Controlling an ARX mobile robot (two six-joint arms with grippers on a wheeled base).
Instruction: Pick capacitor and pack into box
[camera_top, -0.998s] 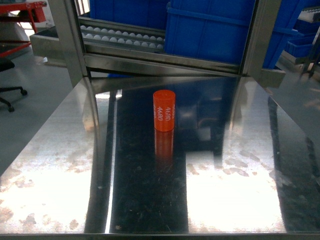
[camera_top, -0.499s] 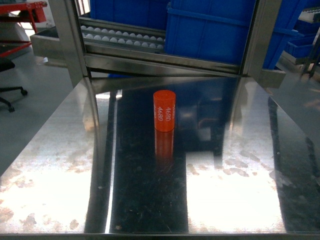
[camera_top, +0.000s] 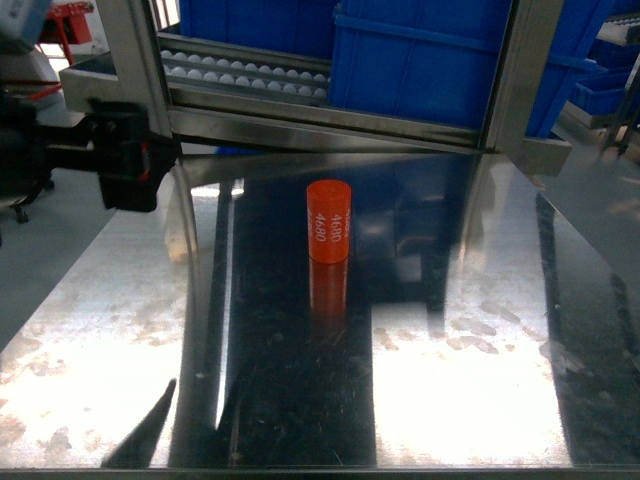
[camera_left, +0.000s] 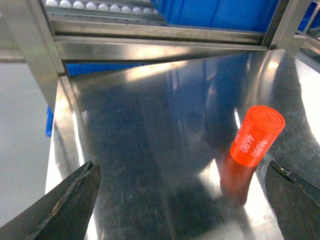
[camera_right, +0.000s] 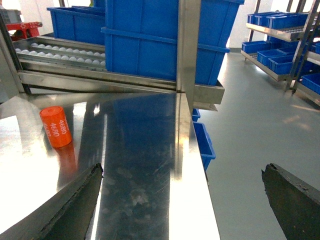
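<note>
Polished steel spreads out before me: a mirror-bright tabletop (camera_top: 470, 330) with cloudy smears toward its near edge. Near its middle, a little toward the far side, stands the capacitor (camera_top: 328, 221), an orange cylinder, upright, with white "4680" printed twice down its side and its own reflection running toward me.

Beyond the capacitor a roller rack (camera_top: 245, 72) with rows of white wheels sits in a steel frame, and blue bins (camera_top: 420, 55) rest on it. More blue bins fill the shelves (camera_right: 280, 30) far off to the capacitor's right, across a grey floor.

My left arm (camera_top: 120, 155) reaches in from the side, dark and boxy, well left of the capacitor and above the tabletop's far left corner. My left pincer (camera_left: 182, 205) is spread wide; through its camera the capacitor sits between the two dark fingertips (camera_left: 67, 200), nearer the right one, touching neither. My right pincer (camera_right: 182, 202) is spread wide too, hanging over the tabletop's right edge, the capacitor well off to its left.
</note>
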